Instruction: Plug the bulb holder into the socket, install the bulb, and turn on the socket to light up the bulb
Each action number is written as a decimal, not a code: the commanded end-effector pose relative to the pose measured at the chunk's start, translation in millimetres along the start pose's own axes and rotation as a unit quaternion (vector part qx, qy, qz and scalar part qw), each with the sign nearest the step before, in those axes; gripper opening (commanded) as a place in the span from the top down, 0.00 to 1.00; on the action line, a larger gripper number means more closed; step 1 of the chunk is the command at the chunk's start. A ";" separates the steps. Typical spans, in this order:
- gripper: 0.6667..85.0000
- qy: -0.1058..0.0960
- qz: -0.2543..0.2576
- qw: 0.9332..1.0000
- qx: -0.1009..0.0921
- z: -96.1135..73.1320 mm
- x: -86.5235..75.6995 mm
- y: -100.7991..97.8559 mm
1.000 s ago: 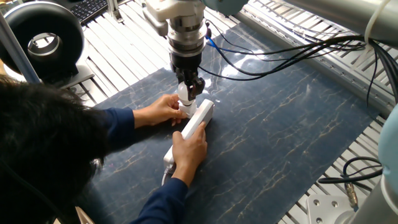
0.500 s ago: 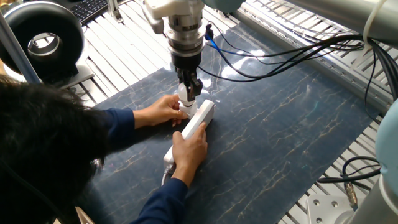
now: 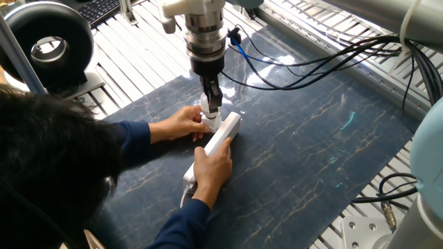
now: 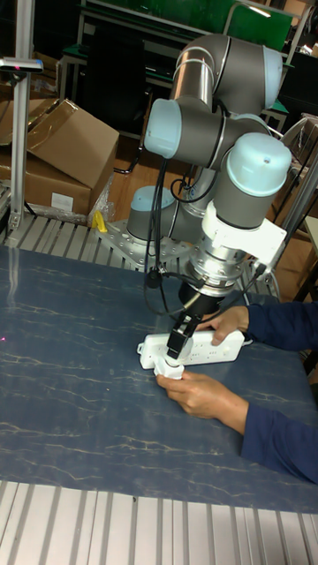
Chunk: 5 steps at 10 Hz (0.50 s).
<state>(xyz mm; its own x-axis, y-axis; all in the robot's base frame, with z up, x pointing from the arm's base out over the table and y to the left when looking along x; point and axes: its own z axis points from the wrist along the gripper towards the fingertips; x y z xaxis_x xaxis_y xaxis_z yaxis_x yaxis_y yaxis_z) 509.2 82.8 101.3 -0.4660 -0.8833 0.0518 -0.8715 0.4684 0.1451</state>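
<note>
At the lower left of the fixed view, a person in a dark blue sleeve leans over the marbled blue mat, dark hair filling the corner. One hand clamps the near end of the socket, a long white power strip lying aslant at mid-frame; the other hand holds the small white bulb holder, just beside the gripper's tip. The hands appear placed to steady the strip and the holder, so that a downward push does not slide or tip them.

Directly above the strip's upper end, the gripper points straight down, its dark fingers pinching a small white piece that rests against the holder. That piece is probably the bulb; its base is hidden, so it cannot be told from the holder with certainty. The upright approach suits turning the bulb into the holder. Whether the bulb is seated cannot be seen.

In the tall fixed view, the same scene shows at centre: the gripper over the left end of the socket, the white piece at its tip, a hand underneath steadying it.

Farther back, black cables loop across the mat from the wrist toward the upper right. A black ring-shaped device sits at the upper left on the slatted metal table.
</note>
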 end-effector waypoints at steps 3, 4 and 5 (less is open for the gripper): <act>1.00 0.000 0.089 0.996 -0.019 -2.4 0.8 6.4; 1.00 0.005 0.099 0.995 -0.023 -5.8 -0.7 7.3; 1.00 0.004 0.105 0.994 -0.024 -5.0 -1.1 7.0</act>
<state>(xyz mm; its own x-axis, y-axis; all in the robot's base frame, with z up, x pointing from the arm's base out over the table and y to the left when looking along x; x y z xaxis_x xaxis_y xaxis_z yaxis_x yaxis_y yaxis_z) 504.1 83.1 103.6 -0.5907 -0.8022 0.0866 -0.7859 0.5964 0.1635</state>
